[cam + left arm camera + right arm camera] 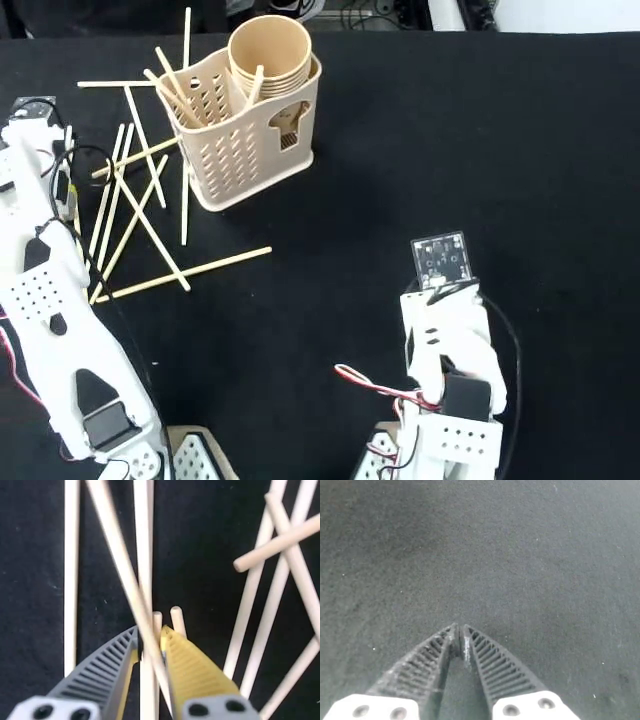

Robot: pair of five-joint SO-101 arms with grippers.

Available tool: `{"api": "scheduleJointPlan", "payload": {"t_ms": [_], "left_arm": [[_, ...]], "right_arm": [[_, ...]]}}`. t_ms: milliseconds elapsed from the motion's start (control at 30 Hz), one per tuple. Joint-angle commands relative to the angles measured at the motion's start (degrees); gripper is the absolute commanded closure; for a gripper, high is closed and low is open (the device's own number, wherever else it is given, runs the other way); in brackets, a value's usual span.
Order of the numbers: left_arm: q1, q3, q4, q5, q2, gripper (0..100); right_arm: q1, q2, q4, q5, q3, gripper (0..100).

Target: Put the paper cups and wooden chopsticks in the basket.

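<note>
The basket (245, 150) holds stacked paper cups (270, 55) and some chopsticks (175, 82); left jaws pinch a chopstick (122, 555), right jaws pressed together.

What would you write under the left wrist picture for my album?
Left gripper pinches a wooden chopstick over the black table.

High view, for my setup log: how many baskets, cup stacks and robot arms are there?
Baskets: 1
Cup stacks: 1
Robot arms: 2 (left arm, right arm)
Total: 4
</note>
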Motion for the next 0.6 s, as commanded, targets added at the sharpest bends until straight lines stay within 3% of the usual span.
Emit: {"api": "scheduleJointPlan", "payload": {"t_ms": [0, 233, 567], "left_arm": [[-0.66, -6.2, 5.63, -0.35, 1.58, 97], [-0.48, -15.08, 9.14, 1.41, 1.41, 97], [-0.75, -16.31, 9.32, 13.19, -9.76, 97]], "right_arm": [[-0.79, -3.82, 0.0, 0.44, 0.04, 98.4], [-0.7, -3.82, -0.09, 0.44, 0.04, 98.4], [-0.7, -3.82, -0.26, 0.44, 0.04, 98.4]]}}
